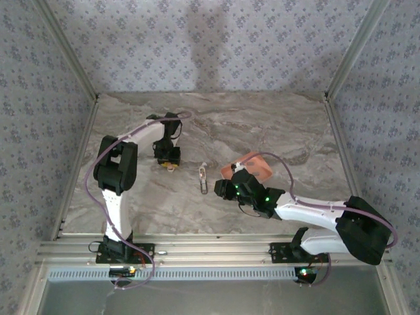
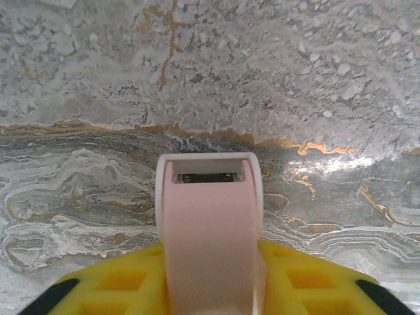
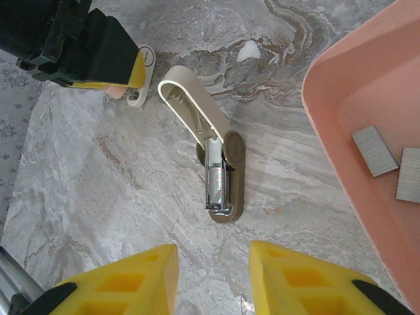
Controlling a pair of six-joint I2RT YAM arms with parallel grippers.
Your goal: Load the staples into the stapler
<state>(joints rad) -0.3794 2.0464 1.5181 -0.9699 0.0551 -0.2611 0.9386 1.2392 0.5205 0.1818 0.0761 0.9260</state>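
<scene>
Presently right gripper (image 3: 213,279) hangs parted and empty above opened stapler (image 3: 220,177); left gripper (image 2: 211,266) flanks a pale pink piece (image 2: 210,216), clamping unclear.

You have a grey marbled surface (image 3: 98,197) veined with gold, and a salmon-pink tray (image 3: 341,98), its staples (image 3: 374,151) metallic grey. The stapler (image 3: 197,111) is cream with a chrome channel; the right gripper (image 3: 213,252) is yellow.
</scene>
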